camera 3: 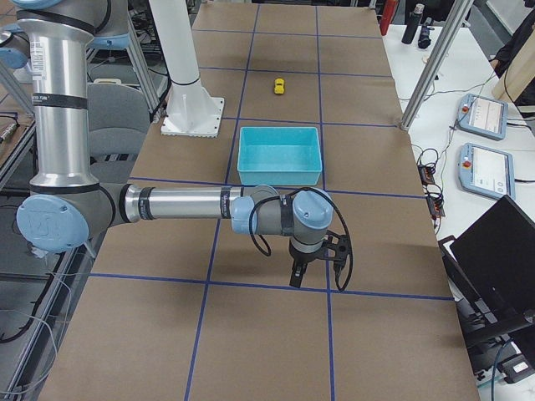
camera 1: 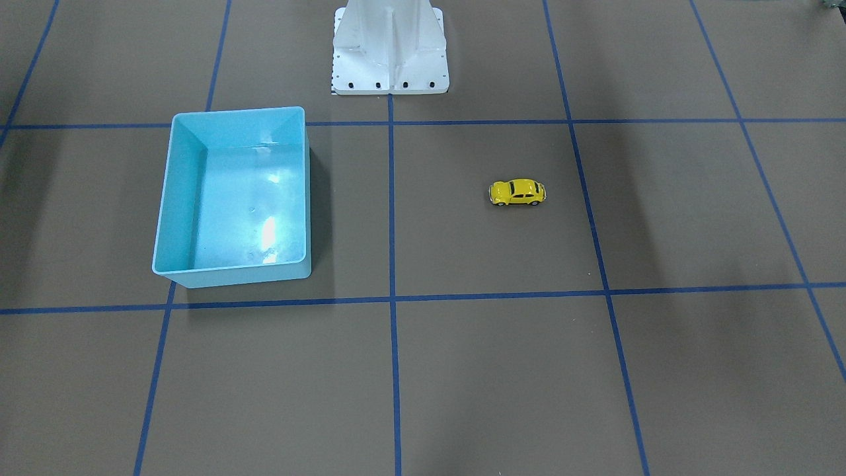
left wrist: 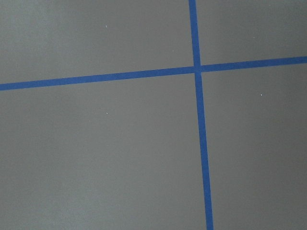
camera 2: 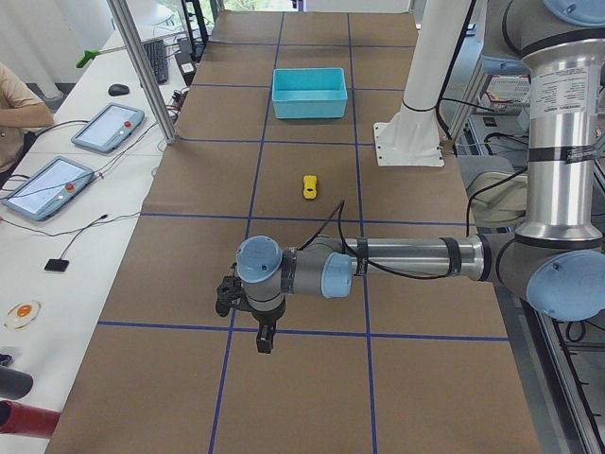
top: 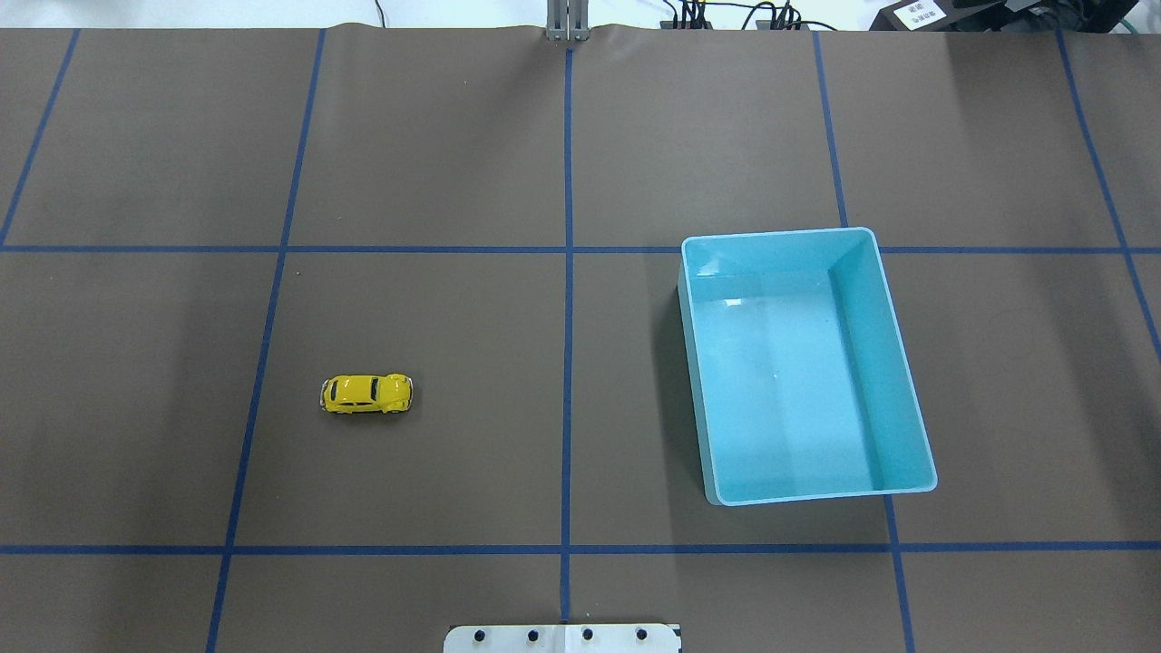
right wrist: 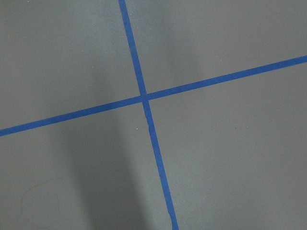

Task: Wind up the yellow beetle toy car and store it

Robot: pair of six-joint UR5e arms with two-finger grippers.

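Observation:
The yellow beetle toy car (camera 1: 517, 192) stands on its wheels on the brown table, alone in a taped square; it also shows in the overhead view (top: 366, 394) and both side views (camera 2: 310, 186) (camera 3: 279, 85). The light-blue bin (camera 1: 231, 274) (top: 816, 494) stands empty in the other half of the table. My left gripper (camera 2: 263, 336) hangs over a tape crossing far from the car, near the table's end. My right gripper (camera 3: 295, 278) hangs over the table beyond the bin. The right one is open; I cannot tell whether the left one is open or shut. Both wrist views show only brown paper and blue tape.
The white robot pedestal (camera 1: 390, 53) (top: 562, 638) stands at the table's robot-side edge. Metal posts (camera 2: 142, 76) (camera 3: 426, 75), tablets (camera 2: 104, 128) (camera 3: 481, 117) and cables line the operators' side bench. A laptop (camera 3: 493, 251) sits near the right end.

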